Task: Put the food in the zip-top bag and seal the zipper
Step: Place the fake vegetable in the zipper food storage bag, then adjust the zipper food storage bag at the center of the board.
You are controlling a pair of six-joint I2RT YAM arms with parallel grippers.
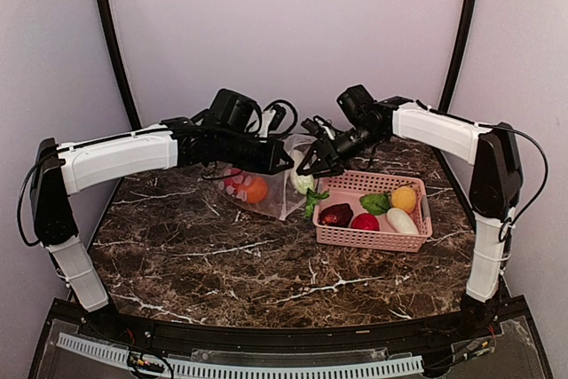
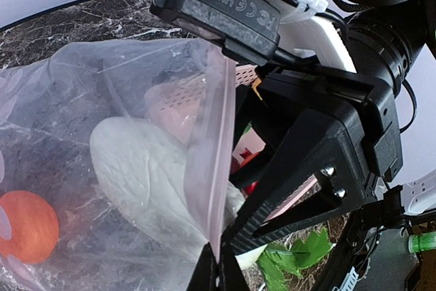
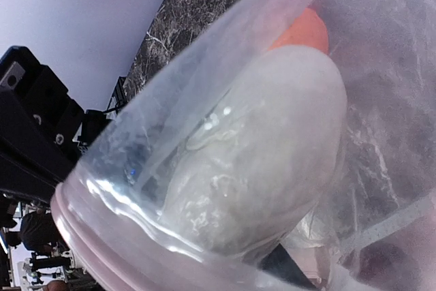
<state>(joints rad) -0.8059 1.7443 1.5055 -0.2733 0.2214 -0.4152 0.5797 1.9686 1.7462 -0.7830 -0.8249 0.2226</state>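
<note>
Film of the zip-top bag point(image 2: 102, 80) is sagging limply; left tool point(image 2: 216, 270) is pinching its zipper point(image 2: 214, 134), right tool point(image 1: 315, 164) is releasing slick food point(image 1: 303, 182).

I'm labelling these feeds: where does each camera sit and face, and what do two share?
Top external: high behind the robot, facing down on the table; the left arm and right arm show.
Left wrist: on the left arm, facing the zip-top bag in its jaws; right gripper alongside.
Right wrist: at the bag's mouth, facing the white vegetable; little of itself shows.
Shared: both wrist views show that vegetable and the orange fruit.
</note>
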